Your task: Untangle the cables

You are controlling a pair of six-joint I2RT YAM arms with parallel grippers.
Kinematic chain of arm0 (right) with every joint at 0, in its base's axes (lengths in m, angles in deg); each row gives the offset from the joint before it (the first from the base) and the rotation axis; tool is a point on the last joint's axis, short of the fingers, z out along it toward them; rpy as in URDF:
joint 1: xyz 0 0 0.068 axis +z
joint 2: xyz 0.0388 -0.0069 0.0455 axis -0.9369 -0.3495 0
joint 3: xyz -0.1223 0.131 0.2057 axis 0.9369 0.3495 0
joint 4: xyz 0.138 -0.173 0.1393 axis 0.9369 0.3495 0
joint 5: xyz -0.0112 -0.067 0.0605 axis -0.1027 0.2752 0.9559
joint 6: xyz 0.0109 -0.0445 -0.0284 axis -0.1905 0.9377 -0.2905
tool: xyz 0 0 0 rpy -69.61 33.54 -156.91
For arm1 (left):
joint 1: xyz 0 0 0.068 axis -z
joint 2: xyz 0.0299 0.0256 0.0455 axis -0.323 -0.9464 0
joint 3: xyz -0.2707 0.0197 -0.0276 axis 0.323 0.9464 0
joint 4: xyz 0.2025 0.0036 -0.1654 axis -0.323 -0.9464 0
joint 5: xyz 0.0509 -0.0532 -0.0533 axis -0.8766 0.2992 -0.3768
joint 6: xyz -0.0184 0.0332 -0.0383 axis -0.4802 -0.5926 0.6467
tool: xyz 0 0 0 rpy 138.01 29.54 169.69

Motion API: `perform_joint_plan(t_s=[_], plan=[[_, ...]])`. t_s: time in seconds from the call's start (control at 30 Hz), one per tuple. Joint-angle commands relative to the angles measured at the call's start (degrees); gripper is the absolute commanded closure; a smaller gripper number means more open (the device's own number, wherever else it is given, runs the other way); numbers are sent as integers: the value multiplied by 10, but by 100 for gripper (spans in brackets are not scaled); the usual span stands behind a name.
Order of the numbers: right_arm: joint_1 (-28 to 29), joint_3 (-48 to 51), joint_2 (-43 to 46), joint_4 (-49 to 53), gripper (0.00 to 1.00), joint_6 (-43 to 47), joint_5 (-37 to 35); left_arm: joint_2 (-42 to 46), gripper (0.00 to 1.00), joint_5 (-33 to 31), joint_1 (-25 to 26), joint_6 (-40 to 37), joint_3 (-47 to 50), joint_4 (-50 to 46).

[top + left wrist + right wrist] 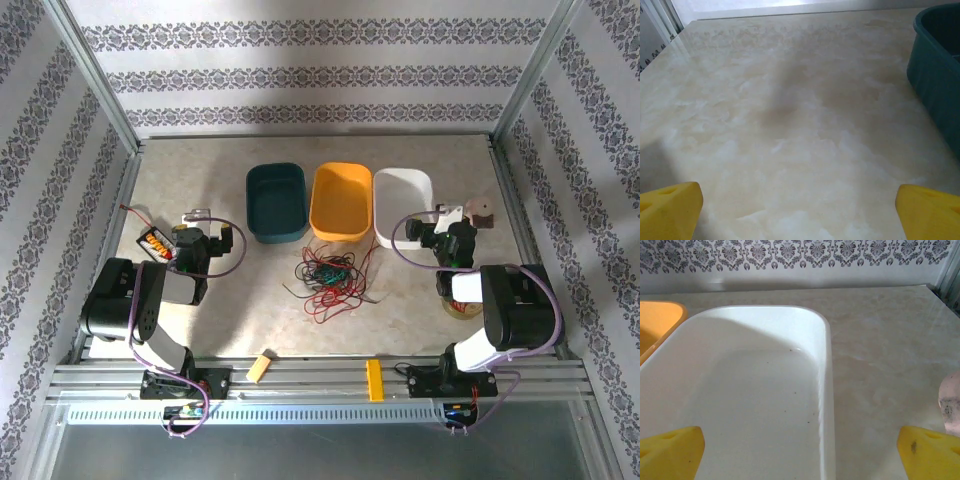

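Note:
The cables (328,275) lie in one tangled heap of thin red, green and black wires at the table's middle, just in front of the orange bin. My left gripper (196,214) hovers to their left over bare tabletop, open, its yellow fingertips (670,210) wide apart with nothing between them. Over to the right of the heap, my right gripper (452,213) is open above the near right edge of the white bin (765,390), and its fingertips (930,455) hold nothing. Neither gripper touches the cables.
Teal bin (276,200), orange bin (341,200) and white bin (402,205) stand side by side behind the heap. A black-and-orange battery box (155,243) lies by the left arm. A pinkish object (483,212) sits right of the white bin. A small wooden block (262,367) rests near the front rail.

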Motion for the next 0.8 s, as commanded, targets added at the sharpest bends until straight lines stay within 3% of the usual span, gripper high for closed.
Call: perform_joint_plan(t_s=[0.0, 0.77], plan=[[6, -5, -3, -9, 2, 8, 10, 0, 1, 5, -6, -3, -4, 31], [7, -6, -3, -9, 2, 8, 9, 0, 1, -12, -7, 4, -3, 33]])
